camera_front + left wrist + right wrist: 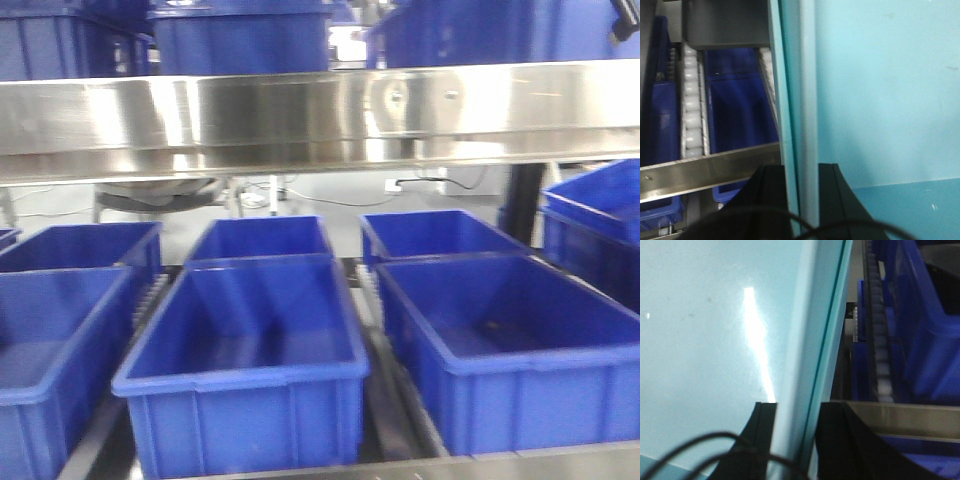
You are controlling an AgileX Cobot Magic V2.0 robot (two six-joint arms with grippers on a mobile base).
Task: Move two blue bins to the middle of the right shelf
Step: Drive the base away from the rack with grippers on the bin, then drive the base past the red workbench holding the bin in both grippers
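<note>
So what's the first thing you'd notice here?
Rows of dark blue plastic bins fill the front view, under a shiny steel shelf beam. Up close, each wrist view is mostly pale light-blue plastic bin, with the left pincer and right pincer clamped on its rim.

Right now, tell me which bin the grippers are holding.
The pale light-blue bin: the left gripper and right gripper each clamp its thick rim. The dark blue bins sit apart, ungripped.
</note>
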